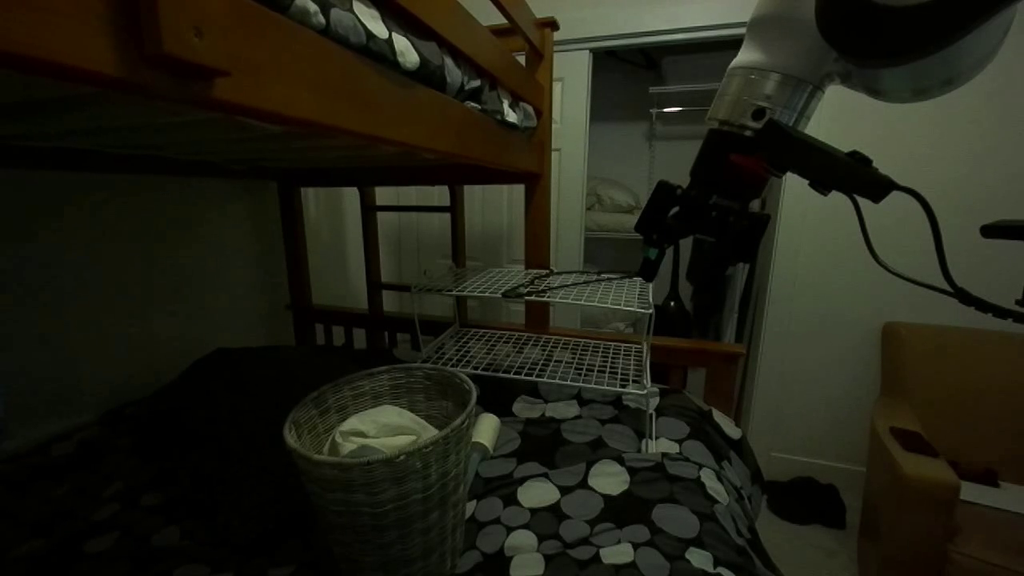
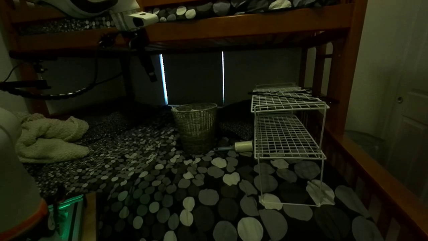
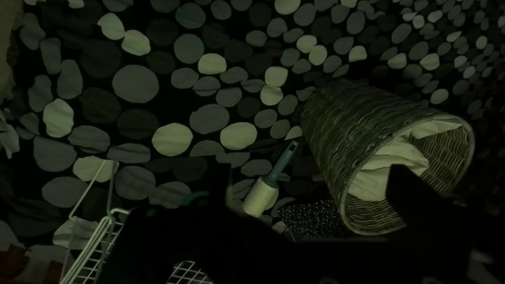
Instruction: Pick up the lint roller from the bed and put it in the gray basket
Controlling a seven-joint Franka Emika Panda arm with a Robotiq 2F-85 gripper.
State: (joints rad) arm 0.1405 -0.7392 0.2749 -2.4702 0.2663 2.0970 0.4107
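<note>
The lint roller [image 1: 486, 433] has a white roll and a blue-grey handle. It lies on the bed's dark spotted cover [image 1: 592, 504], beside the gray basket [image 1: 384, 504]; it also shows in an exterior view [image 2: 243, 146] and in the wrist view [image 3: 260, 196]. The basket stands upright with white cloth inside, also seen in an exterior view [image 2: 195, 125] and the wrist view [image 3: 355, 126]. My gripper [image 3: 311, 167] is open and empty, well above the bed. In the wrist view the roller shows near the left finger, and the right finger covers part of the basket's opening.
A white two-tier wire rack [image 2: 289, 156] stands on the bed close to the roller's white end, with thin dark items on top. The upper bunk's wooden rail [image 2: 250, 26] hangs over the bed. A cream blanket [image 2: 50, 137] and a tan armchair [image 1: 912, 448] are off to the sides.
</note>
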